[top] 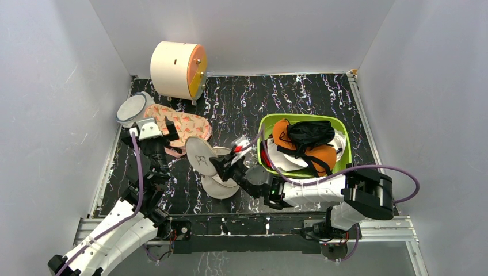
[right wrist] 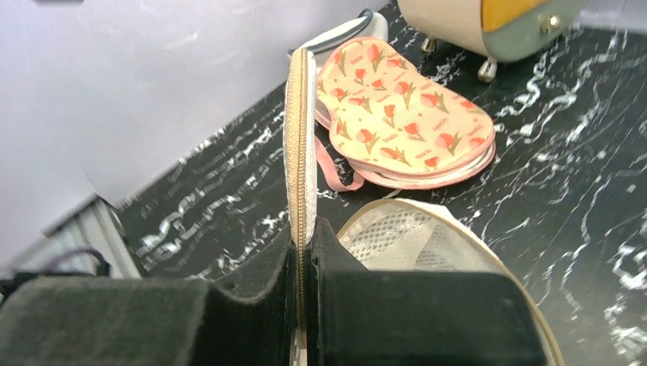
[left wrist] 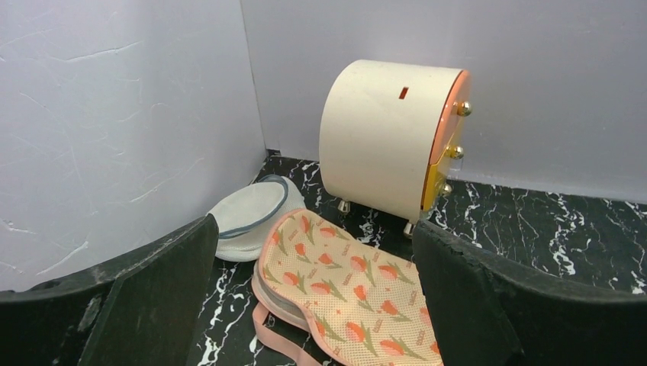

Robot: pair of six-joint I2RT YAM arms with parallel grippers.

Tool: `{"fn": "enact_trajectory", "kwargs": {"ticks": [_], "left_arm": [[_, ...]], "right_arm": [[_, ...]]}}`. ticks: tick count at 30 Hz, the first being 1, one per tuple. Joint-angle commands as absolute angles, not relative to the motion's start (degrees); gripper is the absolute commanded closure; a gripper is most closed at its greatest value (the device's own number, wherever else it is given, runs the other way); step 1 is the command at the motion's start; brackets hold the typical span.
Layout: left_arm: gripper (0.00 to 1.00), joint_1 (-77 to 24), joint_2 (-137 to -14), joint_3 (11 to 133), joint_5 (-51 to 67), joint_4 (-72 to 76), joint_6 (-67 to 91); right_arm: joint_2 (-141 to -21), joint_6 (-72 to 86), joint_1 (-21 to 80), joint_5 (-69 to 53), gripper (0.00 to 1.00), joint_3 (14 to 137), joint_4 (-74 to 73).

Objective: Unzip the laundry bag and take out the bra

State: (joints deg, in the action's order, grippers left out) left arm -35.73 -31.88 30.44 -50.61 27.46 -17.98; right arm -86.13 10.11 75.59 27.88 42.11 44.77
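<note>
The white mesh laundry bag (top: 201, 154) lies open like a clamshell at the table's middle, its lid with a small black mark raised and its lower half (top: 222, 187) flat. My right gripper (top: 222, 164) is shut on the lid's zipper rim. In the right wrist view the rim (right wrist: 300, 130) stands edge-on between the shut pads (right wrist: 305, 245), and the mesh lower half (right wrist: 416, 238) looks empty. The bra (top: 322, 156), orange cups and black straps, lies in the green basket (top: 270, 121). My left gripper (top: 163, 130) is open and empty over the pink patterned pouch (left wrist: 343, 282).
A cream drum with an orange face (top: 175, 70) stands at the back left. A grey-rimmed white disc (top: 132, 108) lies by the left wall, next to the pouch (top: 184, 126). White garments with black trim (top: 285, 161) share the basket.
</note>
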Motion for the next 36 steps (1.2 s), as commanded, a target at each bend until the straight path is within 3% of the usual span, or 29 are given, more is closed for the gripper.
{"fn": "enact_trajectory", "kwargs": {"ticks": [1, 14, 20, 36], "left_arm": [[0.02, -35.5, -31.8, 30.9, -50.5, 27.8, -16.8], [0.02, -35.5, -32.9, 31.1, -50.3, 27.5, -16.5], [0.02, -35.5, -33.7, 31.5, -49.9, 26.5, -15.8], [0.02, -35.5, -34.8, 32.2, -49.0, 25.2, -15.0]], "right_arm": [[-83.7, 30.7, 74.1, 28.7, 1.0, 40.0, 50.7], [-80.1, 68.7, 73.6, 42.7, 1.0, 37.4, 27.2], [-83.4, 85.4, 73.6, 46.9, 1.0, 44.4, -1.1], [-102.7, 92.4, 73.6, 43.5, 1.0, 53.7, -20.0]]}}
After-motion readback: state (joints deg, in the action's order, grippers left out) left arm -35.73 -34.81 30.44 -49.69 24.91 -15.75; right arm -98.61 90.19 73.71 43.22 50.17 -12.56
